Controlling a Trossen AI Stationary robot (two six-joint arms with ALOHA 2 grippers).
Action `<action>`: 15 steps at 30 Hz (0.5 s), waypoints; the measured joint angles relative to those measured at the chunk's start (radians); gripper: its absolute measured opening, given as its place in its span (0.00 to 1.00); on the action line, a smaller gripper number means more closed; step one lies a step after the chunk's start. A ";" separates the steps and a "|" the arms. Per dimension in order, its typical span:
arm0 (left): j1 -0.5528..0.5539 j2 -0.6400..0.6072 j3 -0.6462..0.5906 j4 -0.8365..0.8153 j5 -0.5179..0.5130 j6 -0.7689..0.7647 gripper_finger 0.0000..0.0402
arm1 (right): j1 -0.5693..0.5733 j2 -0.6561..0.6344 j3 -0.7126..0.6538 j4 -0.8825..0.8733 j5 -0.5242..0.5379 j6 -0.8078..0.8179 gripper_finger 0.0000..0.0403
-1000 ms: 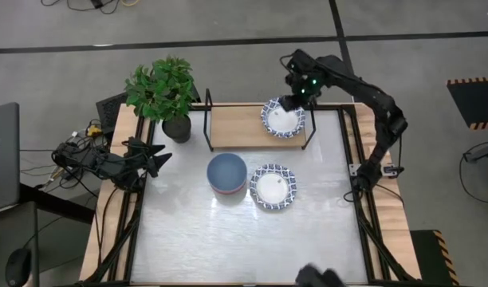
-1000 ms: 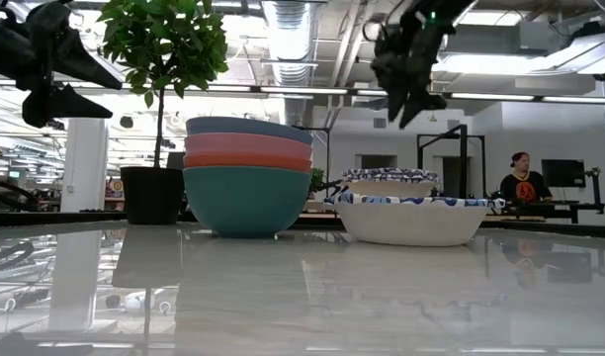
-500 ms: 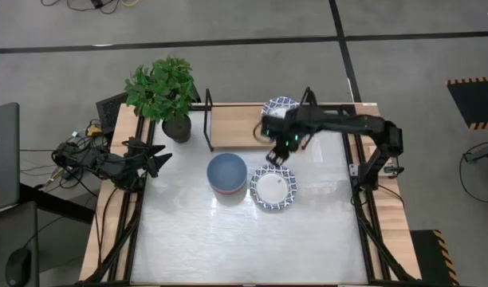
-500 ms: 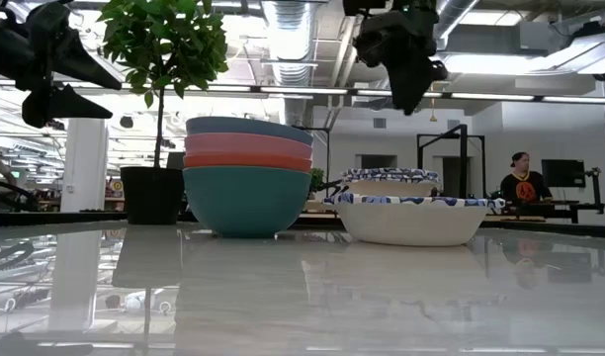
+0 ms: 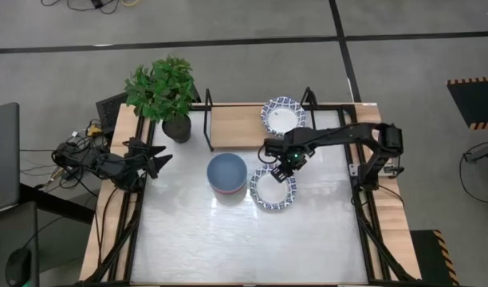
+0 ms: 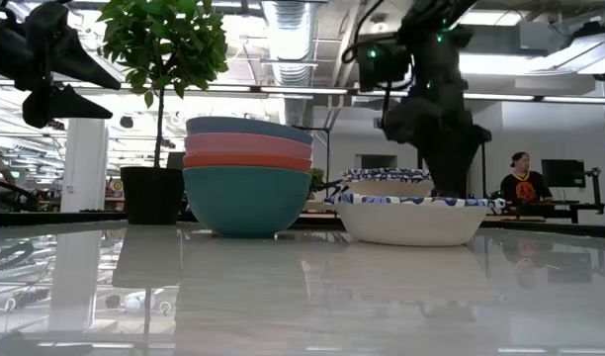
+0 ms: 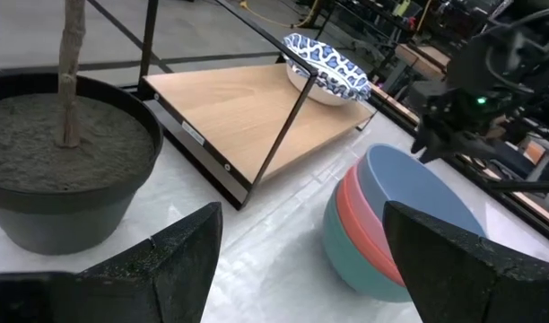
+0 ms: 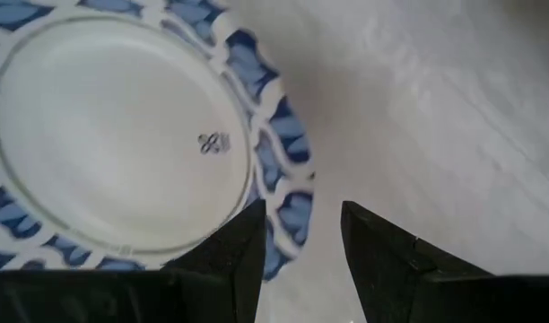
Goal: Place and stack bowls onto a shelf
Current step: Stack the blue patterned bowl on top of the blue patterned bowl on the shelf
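**Inspector:** Start nearest the low camera.

**Assistant:** The white bowl with blue rim point(image 6: 411, 219) sits right of centre on the table point(image 5: 228, 231). The right gripper point(image 5: 281, 169) hangs directly over its upper-right rim, fingers point(image 8: 241, 251) slightly parted, straddling the rim's edge and holding nothing.

**Inspector:** Beside it?

**Assistant:** The stack of plain bowls point(image 5: 227, 174), blue over red over teal, stands just left, apart from the patterned bowl.

**Inspector:** Farther back?

**Assistant:** The shelf point(image 5: 240, 126) lies in the upper centre of the overhead frame, a second patterned bowl point(image 5: 282, 115) on its right end. The plant pot point(image 5: 177, 127) stands left of it.

**Inspector:** Left gripper point(image 5: 158, 158)?

**Assistant:** Parked at the table's left edge, spread wide, empty.
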 joint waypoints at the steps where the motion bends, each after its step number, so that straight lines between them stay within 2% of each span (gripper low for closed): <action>1: 0.000 0.000 0.000 0.000 0.000 -0.001 0.73 | -0.008 0.000 -0.009 0.013 0.000 -0.007 0.42; 12: 0.000 0.000 0.000 0.000 0.000 -0.007 0.73 | -0.039 0.000 -0.119 0.157 -0.036 -0.046 0.42; 15: 0.000 0.000 0.000 0.000 -0.001 -0.007 0.73 | -0.038 0.000 -0.128 0.163 -0.048 -0.045 0.39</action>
